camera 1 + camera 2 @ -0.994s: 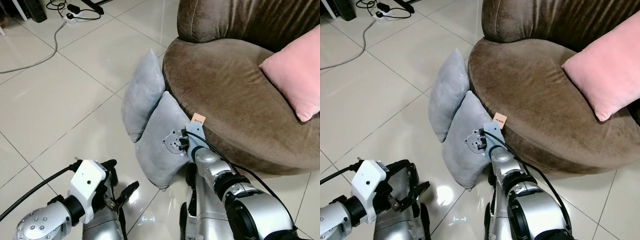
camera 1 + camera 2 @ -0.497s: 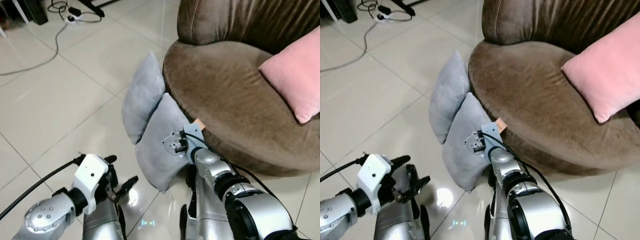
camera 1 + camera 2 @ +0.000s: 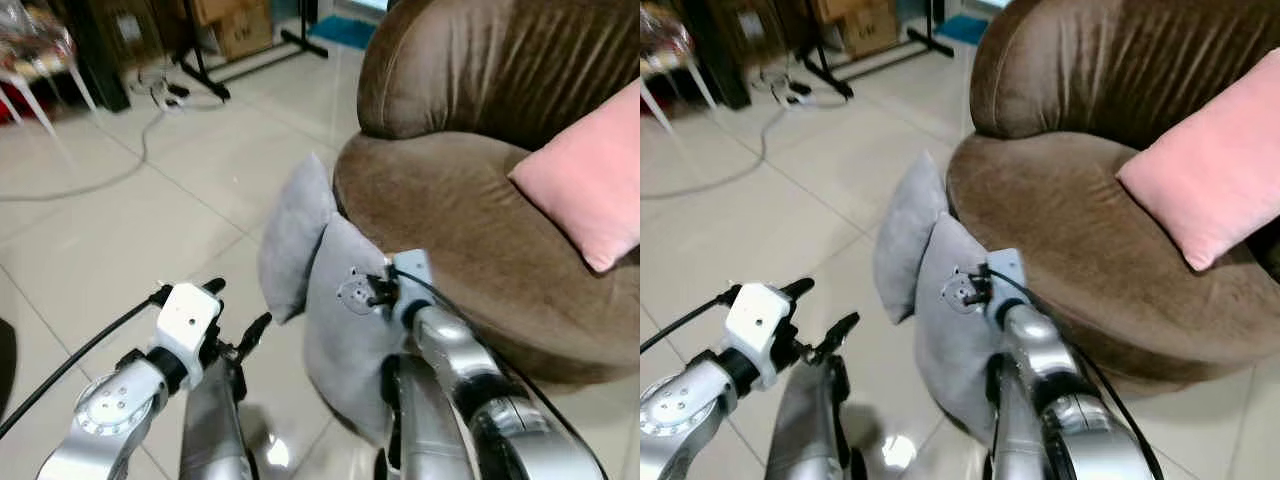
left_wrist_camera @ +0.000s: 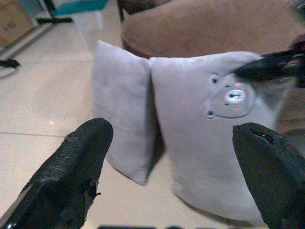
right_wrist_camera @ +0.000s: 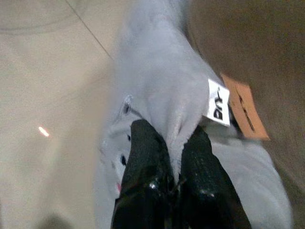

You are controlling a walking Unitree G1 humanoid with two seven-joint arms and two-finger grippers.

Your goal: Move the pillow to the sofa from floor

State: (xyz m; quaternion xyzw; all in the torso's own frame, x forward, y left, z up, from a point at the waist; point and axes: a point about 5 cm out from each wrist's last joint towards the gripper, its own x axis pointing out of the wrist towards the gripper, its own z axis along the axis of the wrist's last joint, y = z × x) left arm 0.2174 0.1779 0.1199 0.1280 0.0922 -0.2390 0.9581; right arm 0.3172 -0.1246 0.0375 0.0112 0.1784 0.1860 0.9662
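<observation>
So the right gripper [image 5: 176, 164] has its two black fingers pinched tight on a fold at the top edge of the nearer grey plush pillow with the little bear face [image 3: 345, 340], right by its white sewn-in tag [image 5: 218, 103]. That pillow hangs or stands upright along the front edge of the round brown velvet sofa [image 3: 470, 230], long axis running up and down, with its lower end down near the glossy beige tiled floor [image 3: 120, 220]. I can't tell if the bottom corner is touching the tiles or just clear of them.

The bit that matters for the next move: the sofa seat lies up and off to the robot's right of the pinched edge, just beside it. So I'd guess the lift has to go up first, then swing right over the seat rim, or else the dangling lower half will drag on the sofa's front.

The right arm is clearly the closer one, since it's already on the pillow. The left gripper [image 4: 174, 157] is spread wide with nothing in it, low over the floor and pointed at the pillow's face, near but apart.

A second plain grey pillow [image 3: 293, 235] leans against the sofa front touching the first one. A pink square cushion [image 3: 585, 180] sits at the sofa's far right.
</observation>
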